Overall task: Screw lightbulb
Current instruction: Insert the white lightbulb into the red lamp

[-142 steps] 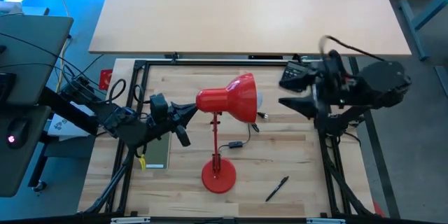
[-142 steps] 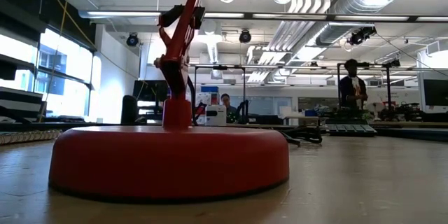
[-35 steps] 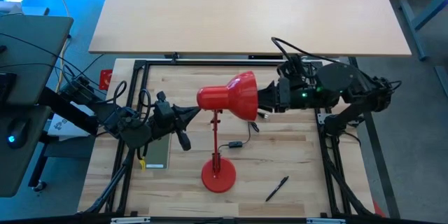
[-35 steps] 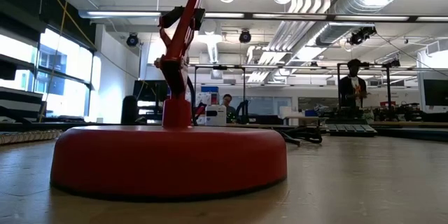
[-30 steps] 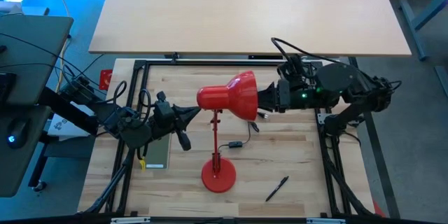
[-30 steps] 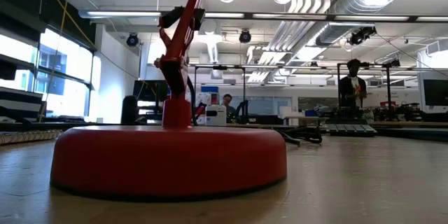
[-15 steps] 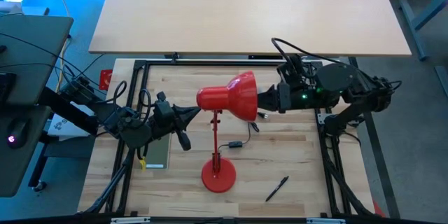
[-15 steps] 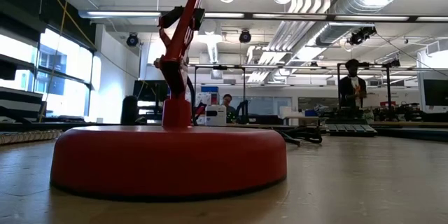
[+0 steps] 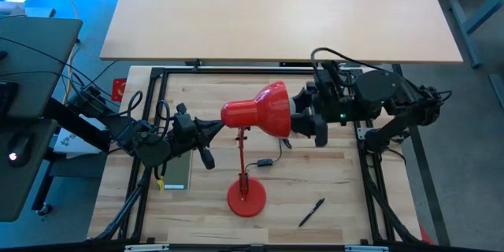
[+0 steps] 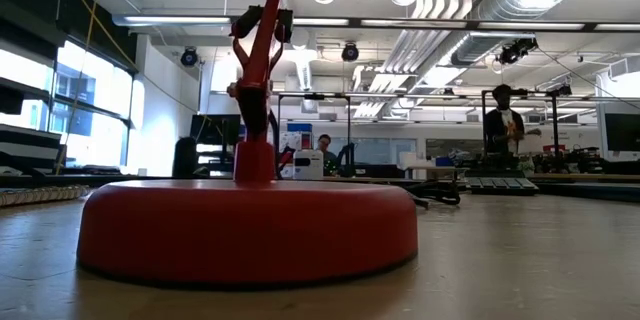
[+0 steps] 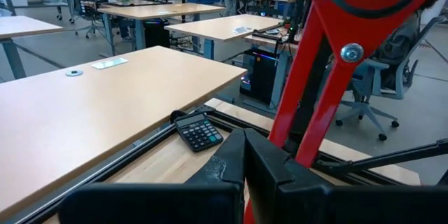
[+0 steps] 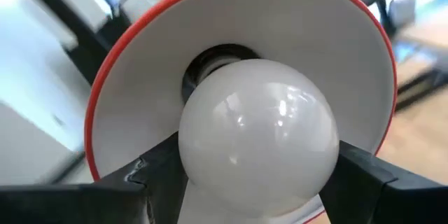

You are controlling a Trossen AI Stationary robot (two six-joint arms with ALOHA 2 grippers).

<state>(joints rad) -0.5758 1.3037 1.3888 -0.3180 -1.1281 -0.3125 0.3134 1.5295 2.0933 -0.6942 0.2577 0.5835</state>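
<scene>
The round white glass lightbulb (image 12: 260, 127) sits in the socket inside the red metal lamp shade (image 12: 133, 122) (image 9: 264, 109). The right gripper (image 12: 255, 175) (image 9: 302, 116) has its dark fingers (image 12: 150, 168) partly spread, pressed on either side of the bulb. The left gripper (image 11: 243, 155) is fully closed against the red lamp arm (image 11: 329, 77).
</scene>
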